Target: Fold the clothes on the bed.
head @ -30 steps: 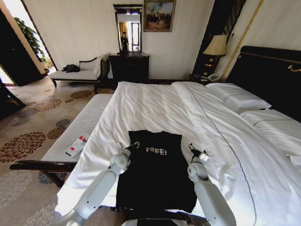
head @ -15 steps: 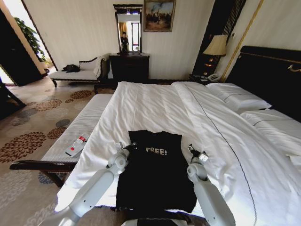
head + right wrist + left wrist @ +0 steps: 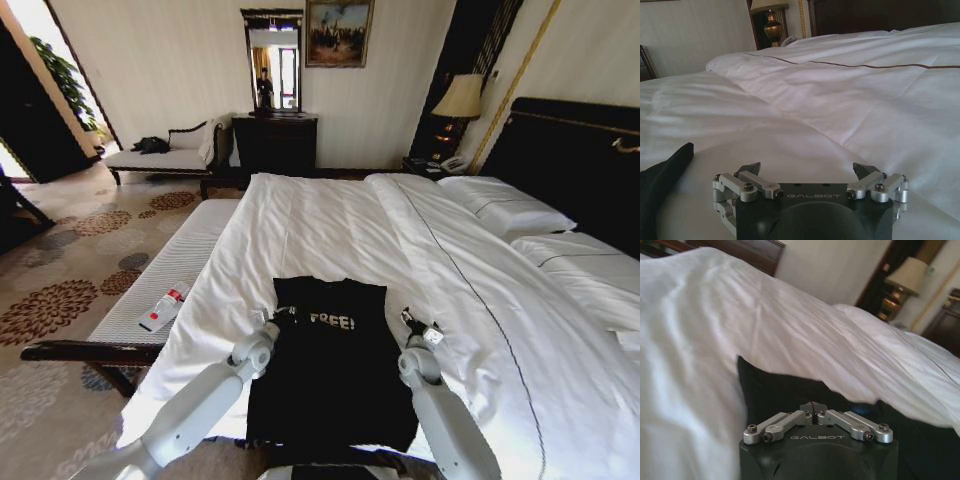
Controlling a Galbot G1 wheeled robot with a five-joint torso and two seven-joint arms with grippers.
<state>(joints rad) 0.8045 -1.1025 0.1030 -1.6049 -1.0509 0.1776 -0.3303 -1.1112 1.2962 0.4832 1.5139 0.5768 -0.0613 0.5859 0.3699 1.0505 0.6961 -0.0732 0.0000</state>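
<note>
Left hand [image 3: 813, 408] shut but empty above T-shirt [image 3: 775, 395]

Looks like a hotel room, honestly. Big bed [image 3: 350, 235] with crisp white sheets and a tall dark headboard [image 3: 585, 165], a lamp [image 3: 459, 97] on the nightstand next to it, framed painting [image 3: 338, 32] and a mirror [image 3: 272, 60] over a dark dresser [image 3: 274, 142]. There's a chaise [image 3: 165, 155] by the wall and patterned floral carpet [image 3: 60, 290] too.

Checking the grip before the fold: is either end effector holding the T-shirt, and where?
The left end effector is shut but empty, above the T-shirt's upper left part; the right end effector is open and holds nothing.
</note>
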